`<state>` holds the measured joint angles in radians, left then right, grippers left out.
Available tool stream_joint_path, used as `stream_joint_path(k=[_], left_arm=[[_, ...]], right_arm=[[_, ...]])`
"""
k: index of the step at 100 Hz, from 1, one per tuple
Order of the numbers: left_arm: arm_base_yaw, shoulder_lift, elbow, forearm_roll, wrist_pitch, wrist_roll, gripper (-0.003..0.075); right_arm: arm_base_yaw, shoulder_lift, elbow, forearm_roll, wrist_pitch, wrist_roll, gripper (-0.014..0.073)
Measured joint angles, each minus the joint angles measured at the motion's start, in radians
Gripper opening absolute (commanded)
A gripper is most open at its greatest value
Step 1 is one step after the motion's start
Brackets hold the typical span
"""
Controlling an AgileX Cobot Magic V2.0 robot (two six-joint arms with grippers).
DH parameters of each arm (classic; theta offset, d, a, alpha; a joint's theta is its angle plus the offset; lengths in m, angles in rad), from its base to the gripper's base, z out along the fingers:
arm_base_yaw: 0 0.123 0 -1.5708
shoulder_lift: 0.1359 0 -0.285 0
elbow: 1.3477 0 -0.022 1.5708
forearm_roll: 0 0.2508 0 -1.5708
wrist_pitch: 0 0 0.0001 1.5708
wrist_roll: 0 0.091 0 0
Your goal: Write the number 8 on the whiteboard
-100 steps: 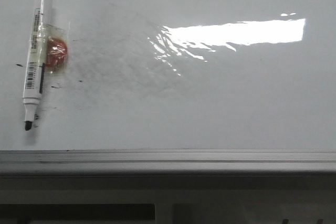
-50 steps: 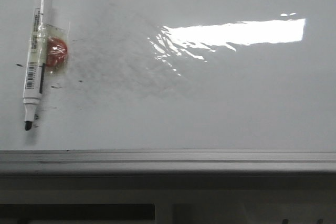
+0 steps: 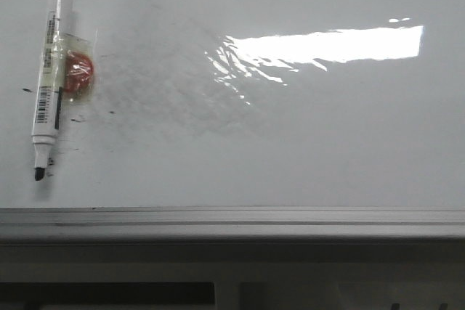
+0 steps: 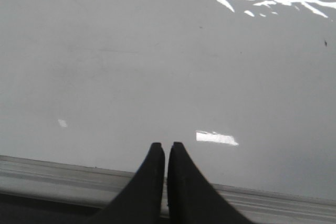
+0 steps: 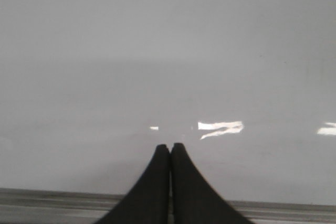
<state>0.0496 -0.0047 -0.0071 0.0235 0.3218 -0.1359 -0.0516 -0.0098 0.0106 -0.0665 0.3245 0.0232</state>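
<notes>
The big glossy white whiteboard w/ faint grey erased smudges and tiny black specks has no number 8 on it anywhere, so the task hasn't really started imo. A white-barrelled marker w/ black cap end and bare black tip lies flat on the board at the far left, tip toward the pale grey frame edge, w/ a reddish blob taped to its side. Comparing the front view w/ a sec ago: basically nothing changed, marker is in the same spot, same smudges, no arm in that view.

Left gripper has its black fingers pressed together, holding nothing, hovering over bare board near the frame. Right gripper: same deal, fingers together and empty, near the frame.

So prob one arm needs to spread its fingers and go pick up the marker first. It lies flat, so the grab could be fiddly.
</notes>
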Motion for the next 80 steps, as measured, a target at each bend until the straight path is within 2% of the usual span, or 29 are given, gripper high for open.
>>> stream_joint_path(k=[18,80], left_arm=[[0.000,0.000,0.000,0.000,-0.042,0.000,-0.0020],[0.000,0.000,0.000,-0.014,-0.134,0.000,-0.0020]], right_arm=[[0.000,0.000,0.000,-0.052,-0.034,0.000,-0.0063],[-0.001,0.000,0.000,-0.054,-0.233,-0.002,-0.0063]])
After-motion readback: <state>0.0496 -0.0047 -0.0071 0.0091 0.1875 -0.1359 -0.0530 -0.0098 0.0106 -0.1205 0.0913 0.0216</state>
